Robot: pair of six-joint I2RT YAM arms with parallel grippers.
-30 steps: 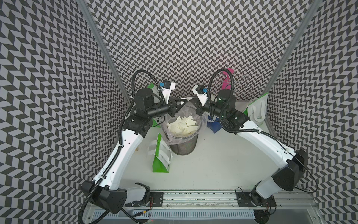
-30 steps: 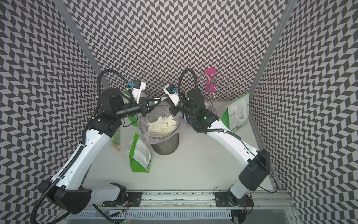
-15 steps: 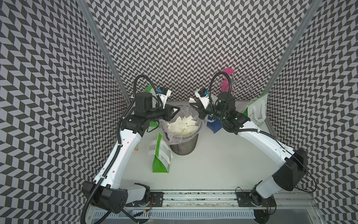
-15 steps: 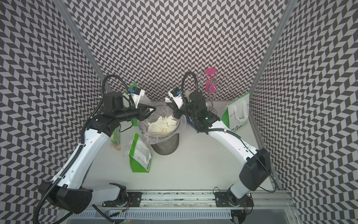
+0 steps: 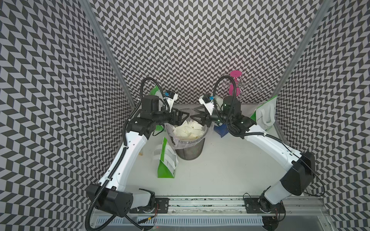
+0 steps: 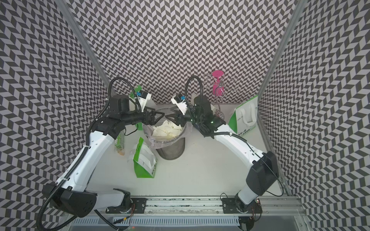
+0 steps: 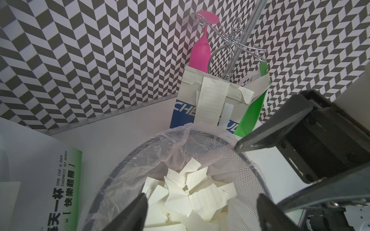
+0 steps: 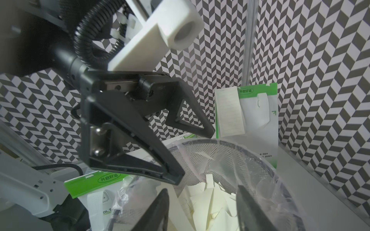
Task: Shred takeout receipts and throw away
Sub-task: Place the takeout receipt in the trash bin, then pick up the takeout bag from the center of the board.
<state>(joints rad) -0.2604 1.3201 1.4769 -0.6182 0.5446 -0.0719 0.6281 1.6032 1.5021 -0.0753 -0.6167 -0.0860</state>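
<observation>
In the middle of a top view the left claw [image 5: 185,117] and right claw [image 5: 197,116] hang over the bin [image 5: 190,152], jaws apart and empty, I think to let torn receipts [image 5: 188,130] fall inside, where they lie.

White table [image 5: 220,170], boxed in on three sides by black-and-white chevron walls [image 5: 190,50]. Near the front, lying down with white strap handles splayed: a green-and-white paper bag [image 5: 166,172]. Upright against the right wall: a second green-and-white bag [image 5: 264,114]. At the back left corner: a third green-and-white bag [image 6: 138,89]. Beside the back wall: a blue-and-white paper bag [image 7: 180,118]. Behind it, hung upside down on a chrome wire rack [image 7: 230,40]: a pink stemmed glass [image 7: 200,54]. Far left, flat on the table: a small green packet [image 6: 119,142].
</observation>
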